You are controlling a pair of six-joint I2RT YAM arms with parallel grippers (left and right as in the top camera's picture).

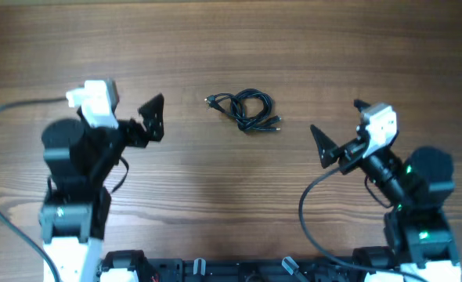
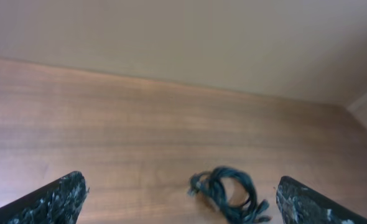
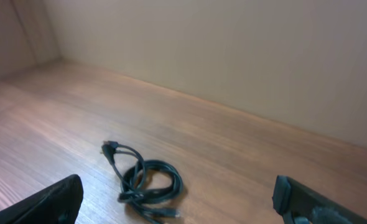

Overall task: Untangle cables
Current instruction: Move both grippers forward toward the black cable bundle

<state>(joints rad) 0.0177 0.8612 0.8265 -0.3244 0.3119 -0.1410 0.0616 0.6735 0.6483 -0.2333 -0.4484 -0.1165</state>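
A robot lab (two arms [image 1: 78,157] at a wood-grain table [image 1: 231,47]).

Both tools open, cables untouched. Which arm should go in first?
Left, marginally: the left tool is open and level with the cables, and a loose plug end points its way. The right tool sits farther back, nearer its base.

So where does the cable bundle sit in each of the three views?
Overhead: cables in the upper centre of the picture.
Left wrist: cables at the bottom edge, right of centre.
Right wrist: cables low, left of centre.
Shared landmark: the loose plug end poking out of the coil, on the wood table.
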